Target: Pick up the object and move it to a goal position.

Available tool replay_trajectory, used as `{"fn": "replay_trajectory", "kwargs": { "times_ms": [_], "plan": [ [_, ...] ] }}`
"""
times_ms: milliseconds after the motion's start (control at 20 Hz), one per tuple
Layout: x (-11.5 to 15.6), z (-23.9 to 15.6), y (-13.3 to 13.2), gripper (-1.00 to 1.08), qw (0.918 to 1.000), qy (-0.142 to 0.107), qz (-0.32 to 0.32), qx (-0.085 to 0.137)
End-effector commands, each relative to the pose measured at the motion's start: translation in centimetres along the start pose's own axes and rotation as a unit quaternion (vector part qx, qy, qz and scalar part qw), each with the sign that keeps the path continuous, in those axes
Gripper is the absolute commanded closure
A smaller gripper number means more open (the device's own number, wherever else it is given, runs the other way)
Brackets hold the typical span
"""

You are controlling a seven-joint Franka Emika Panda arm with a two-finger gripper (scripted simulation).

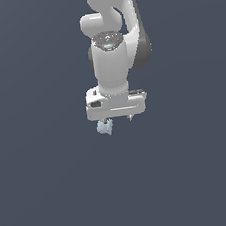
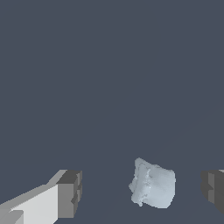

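Tool (image 1: pixel 117 119) spread wide, clamping nothing. Block (image 1: pixel 105 127) lying between the two fingers in the wrist view, with clear gaps on both sides and no contact visible. Not centred there: closer to the dark-padded finger (image 2: pixel 213 189) than to the white one (image 2: pixel 65 194), though well clear of either. Seen in the exterior view just under the tool, toward that view's left, beneath one fingertip rather than below the tool's middle. Pale blue, lumpy, rounded at the edges, and far smaller than the tool. Resting on the tabletop (image 1: pixel 50 194), going by both views, though no shadow or edge confirms it. No goal marker to be seen near the block.

Judged stage: still approaching, not yet lined up for the grasp, closing not yet begun.

Risks from here, all guesses:
- Off-centre block, so one finger likely to touch first and shove it sideways, perhaps turning it before the other finger arrives.
- Rounded, uneven faces offering poor flat contact; possible squirting out from between the pads, or a pinch on a corner only.
- Tool height hard to read; if too high, pads catching just the top of the block and losing it on the lift.
- If too low, fingertips scraping the tabletop during closure.
- Tiny block, small contact area, so slipping or rotating during travel toward the goal.
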State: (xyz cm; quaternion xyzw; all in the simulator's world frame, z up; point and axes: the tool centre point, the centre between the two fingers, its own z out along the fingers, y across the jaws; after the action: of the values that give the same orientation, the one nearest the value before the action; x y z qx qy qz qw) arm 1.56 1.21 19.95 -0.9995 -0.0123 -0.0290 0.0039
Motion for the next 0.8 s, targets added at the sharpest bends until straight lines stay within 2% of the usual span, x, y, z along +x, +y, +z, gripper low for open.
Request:
{"fn": "replay_trajectory", "kwargs": {
  "times_ms": [0,150,450,750],
  "plan": [
    [0.0,0.0,0.0,-0.92,1.0,0.0,0.0,0.0],
    [0.0,-0.1,0.6,-0.92,1.0,0.001,0.004,-0.001],
    [0.0,-1.1,3.7,-0.92,0.9997,0.005,0.023,-0.007],
    [-0.1,-1.0,3.8,-0.92,0.9997,0.004,0.024,-0.006]
  ]
}}
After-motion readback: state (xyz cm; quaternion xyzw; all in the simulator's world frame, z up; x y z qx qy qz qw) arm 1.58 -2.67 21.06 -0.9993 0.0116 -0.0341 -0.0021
